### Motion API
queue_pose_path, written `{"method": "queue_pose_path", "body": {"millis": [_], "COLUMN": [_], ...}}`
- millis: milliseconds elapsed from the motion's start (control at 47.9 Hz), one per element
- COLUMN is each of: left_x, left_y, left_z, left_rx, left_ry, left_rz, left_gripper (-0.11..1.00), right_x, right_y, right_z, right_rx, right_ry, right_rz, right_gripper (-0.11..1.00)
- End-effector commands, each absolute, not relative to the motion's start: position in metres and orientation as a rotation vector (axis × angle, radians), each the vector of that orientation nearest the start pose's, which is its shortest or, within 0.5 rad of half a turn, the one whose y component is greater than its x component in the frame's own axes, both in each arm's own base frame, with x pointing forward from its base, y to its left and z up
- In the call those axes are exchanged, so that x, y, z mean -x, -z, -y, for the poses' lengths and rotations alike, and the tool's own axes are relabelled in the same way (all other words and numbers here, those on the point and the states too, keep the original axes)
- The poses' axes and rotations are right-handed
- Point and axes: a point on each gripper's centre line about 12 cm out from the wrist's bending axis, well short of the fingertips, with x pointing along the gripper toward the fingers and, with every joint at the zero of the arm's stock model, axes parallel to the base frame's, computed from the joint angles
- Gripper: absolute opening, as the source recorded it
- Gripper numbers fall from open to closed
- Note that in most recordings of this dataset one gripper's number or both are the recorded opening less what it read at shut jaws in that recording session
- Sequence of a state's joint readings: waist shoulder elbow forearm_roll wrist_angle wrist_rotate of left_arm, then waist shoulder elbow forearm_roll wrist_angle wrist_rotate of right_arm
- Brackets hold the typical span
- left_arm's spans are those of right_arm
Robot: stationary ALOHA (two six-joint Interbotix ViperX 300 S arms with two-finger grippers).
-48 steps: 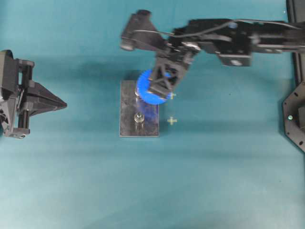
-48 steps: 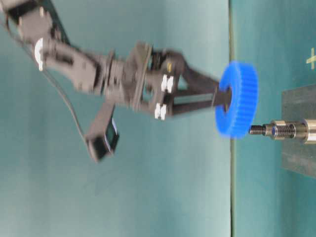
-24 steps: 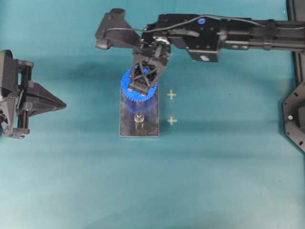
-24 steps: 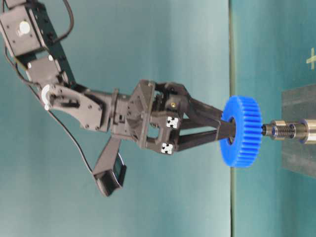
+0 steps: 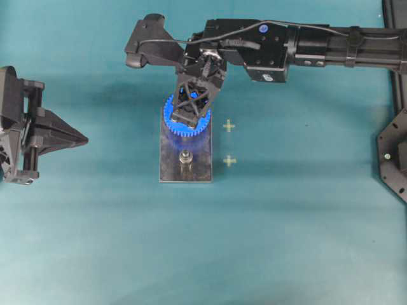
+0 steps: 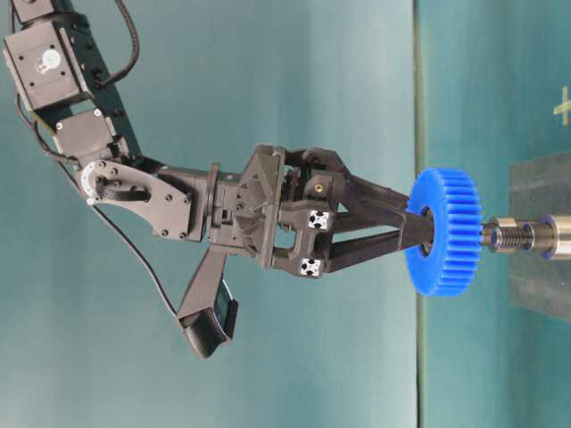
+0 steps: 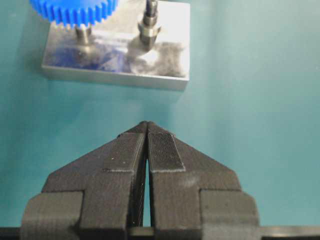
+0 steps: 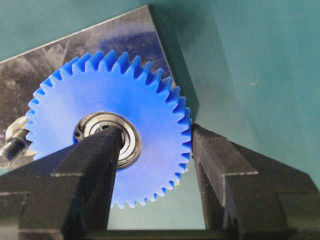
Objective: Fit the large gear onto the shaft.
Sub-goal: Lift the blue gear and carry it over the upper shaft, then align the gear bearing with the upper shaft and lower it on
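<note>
Right gripper (image 5: 191, 113) grips the blue gear (image 5: 186, 121): one finger (image 8: 95, 165) goes into the bearing hub (image 8: 107, 137) at the centre, the other finger (image 8: 212, 160) presses the toothed rim from outside. Gear sits flat between them, teeth facing outward all round.

Overhead view: gear is over the far end of the grey plate (image 5: 185, 168), covering the far shaft there. The near shaft (image 5: 185, 157) stands bare, just beside the gear's edge, not touching.

Table-level view (turned sideways, tabletop at right): gear (image 6: 446, 232) is lined up with a threaded shaft (image 6: 517, 237), whose tip meets the gear's face near the hub. Cannot tell how far the shaft is into the hub. Gear is off the plate (image 6: 540, 267), not seated down on the collar.

Left wrist view: gear (image 7: 74, 11) at top edge, above the plate (image 7: 115, 75), with a shaft (image 7: 82, 34) showing under it; second shaft (image 7: 148, 25) free beside it.

Left gripper (image 5: 82, 138) is well apart from the plate, at the left of the teal tabletop (image 5: 286, 241), holding nothing. Its fingers (image 7: 160, 152) are closed together, tips touching.
</note>
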State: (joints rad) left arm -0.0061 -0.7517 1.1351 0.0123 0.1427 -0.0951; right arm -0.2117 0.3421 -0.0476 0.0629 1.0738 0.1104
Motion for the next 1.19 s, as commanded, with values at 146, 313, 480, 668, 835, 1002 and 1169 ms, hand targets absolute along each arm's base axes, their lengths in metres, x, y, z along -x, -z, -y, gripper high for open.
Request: {"method": "queue_pose_path", "body": {"millis": [146, 313, 480, 668, 835, 1002, 1169], "left_x": [-0.2209, -0.2209, -0.2206, -0.2186, -0.2175, -0.2163, -0.2157], "left_y": [-0.2204, -0.2204, -0.2211, -0.2211, -0.2225, -0.2230, -0.2230], "left_z": [0.0011, 0.0011, 0.0011, 0.0011, 0.0011, 0.0008, 0.0011], "left_rx": [0.078, 0.078, 0.079, 0.079, 0.079, 0.080, 0.079], "left_ry": [-0.017, -0.017, -0.017, -0.017, -0.016, -0.018, -0.016], "left_rz": [-0.505, -0.505, -0.501, -0.497, -0.489, -0.485, -0.483], "left_gripper": [0.00, 0.00, 0.00, 0.00, 0.00, 0.00, 0.00], "right_x": [-0.4626, -0.4633, -0.4637, -0.4651, -0.4674, -0.4682, -0.4651], "right_y": [-0.2036, -0.2026, -0.2012, -0.2010, -0.2025, -0.2031, -0.2012], "right_z": [0.0927, 0.0908, 0.0904, 0.0909, 0.0930, 0.0931, 0.0925], "right_rx": [-0.294, -0.294, -0.299, -0.300, -0.301, -0.301, -0.300], "right_ry": [0.215, 0.208, 0.207, 0.209, 0.213, 0.211, 0.209], "right_rz": [-1.305, -1.308, -1.311, -1.309, -1.309, -1.325, -1.354], "right_gripper": [0.49, 0.49, 0.49, 0.49, 0.54, 0.55, 0.55]}}
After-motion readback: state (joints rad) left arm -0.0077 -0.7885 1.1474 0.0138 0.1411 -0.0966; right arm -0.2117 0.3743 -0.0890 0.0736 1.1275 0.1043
